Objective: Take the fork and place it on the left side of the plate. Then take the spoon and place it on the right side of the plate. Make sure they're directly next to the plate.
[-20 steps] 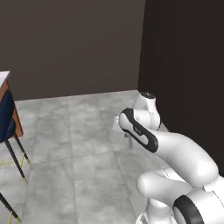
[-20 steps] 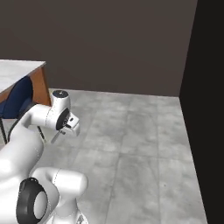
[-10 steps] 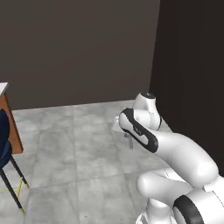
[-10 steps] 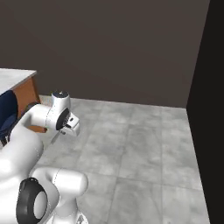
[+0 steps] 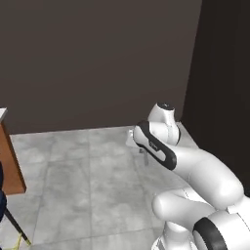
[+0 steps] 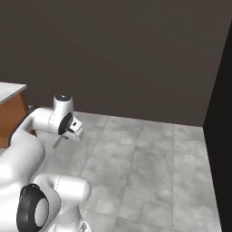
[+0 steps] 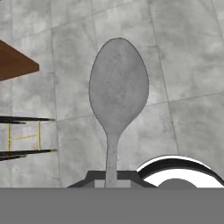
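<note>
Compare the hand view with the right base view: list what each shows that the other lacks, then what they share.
Hand view alone: the spoon's oval bowl close up, handle running down into the shut jaws, plus dark chair legs with yellow rungs. Right base view alone: the dark back wall and a grey-topped counter. Shared: the grey tiled floor, brown wooden panel, and the spoon.

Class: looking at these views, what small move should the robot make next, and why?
Probably keep driving toward the plate without opening the gripper. It is shut on the spoon, held above bare floor tiles, with no plate in sight, so releasing here would likely drop it.
</note>
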